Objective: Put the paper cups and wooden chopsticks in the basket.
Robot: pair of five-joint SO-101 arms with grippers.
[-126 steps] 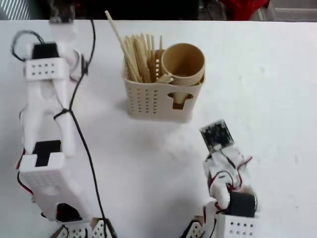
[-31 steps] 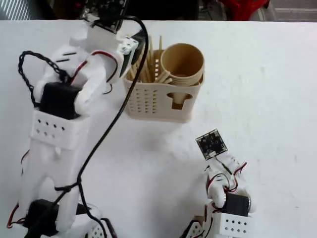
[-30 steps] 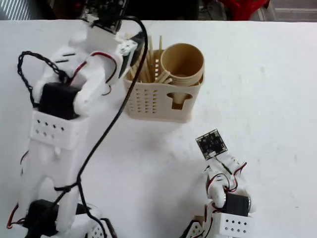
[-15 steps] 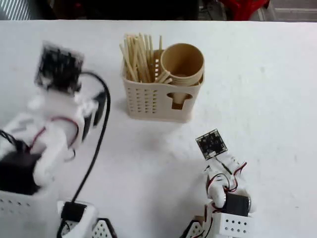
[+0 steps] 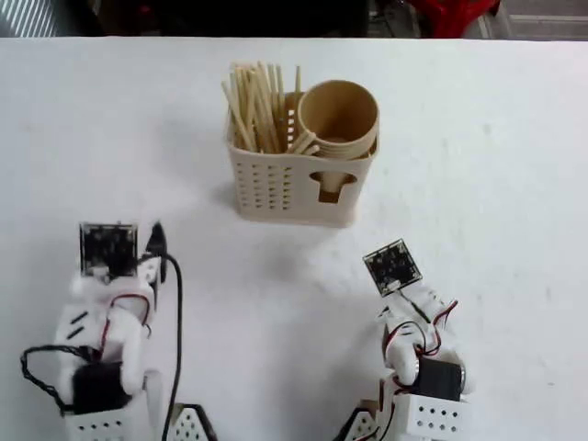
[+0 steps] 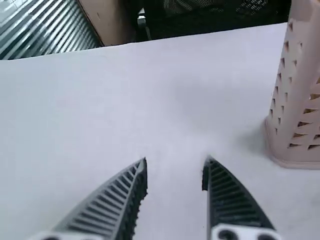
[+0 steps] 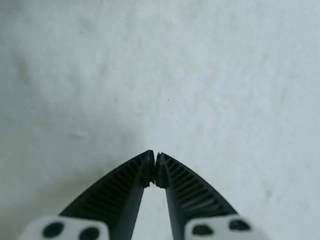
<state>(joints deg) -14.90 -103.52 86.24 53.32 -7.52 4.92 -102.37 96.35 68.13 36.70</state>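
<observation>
Standing in the basket [image 5: 294, 188], toward the far middle of the surface [image 5: 478, 138], were both of the task's things. The wooden chopsticks [image 5: 257, 101] stood upright in a loose bundle at one side of it, and the paper cups [image 5: 340, 115] were nested as a stack just beside them. None lay loose on the surface, so the task was judged complete or very nearly so.

The left gripper [image 6: 175, 172] was parted about halfway and held nothing; it hung over bare surface, near the basket but apart from it. The right gripper [image 7: 154, 169] had its jaws closed tip to tip — nothing between them — above bare surface.

Handling, as a judgement: the cups looked light and thin-walled, likely to crush under a hard pinch, and best taken across the rim of the stack. The chopsticks looked light, stiff and smooth, apt to slip or pivot — a hold near mid-length would suit.

The high view gave the basket's contents from above, with both arms folded low at the near edge. The left wrist view gave the basket [image 6: 297, 100] from the side, its wall perforated, and the jaw gap. The right wrist view settled that its jaws met.
</observation>
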